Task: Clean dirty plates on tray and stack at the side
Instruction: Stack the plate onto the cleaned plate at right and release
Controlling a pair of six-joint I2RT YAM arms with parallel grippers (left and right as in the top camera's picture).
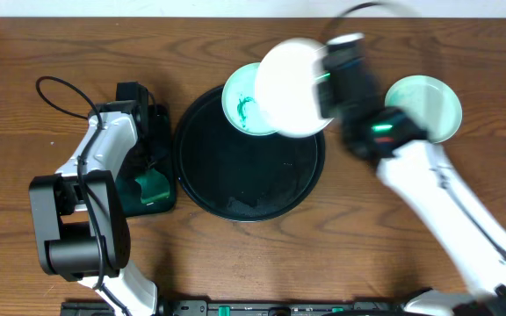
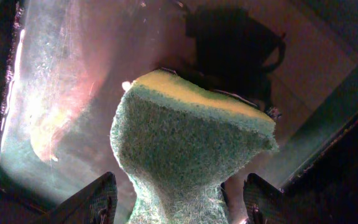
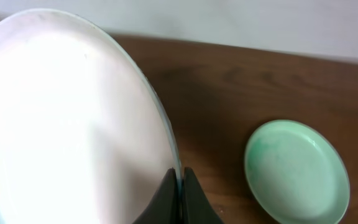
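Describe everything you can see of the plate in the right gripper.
The held plate is round, shallow and glossy white. Its face is so glared that no smears can be made out. The right gripper is shut on its rim, and nothing else touches it. It is held up over the far right part of the black tray, and in the overhead view it covers part of a green-smeared plate.

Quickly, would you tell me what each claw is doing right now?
Left claw: open around the sponge, not gripping it.
Right claw: closed on the rim of the white plate.
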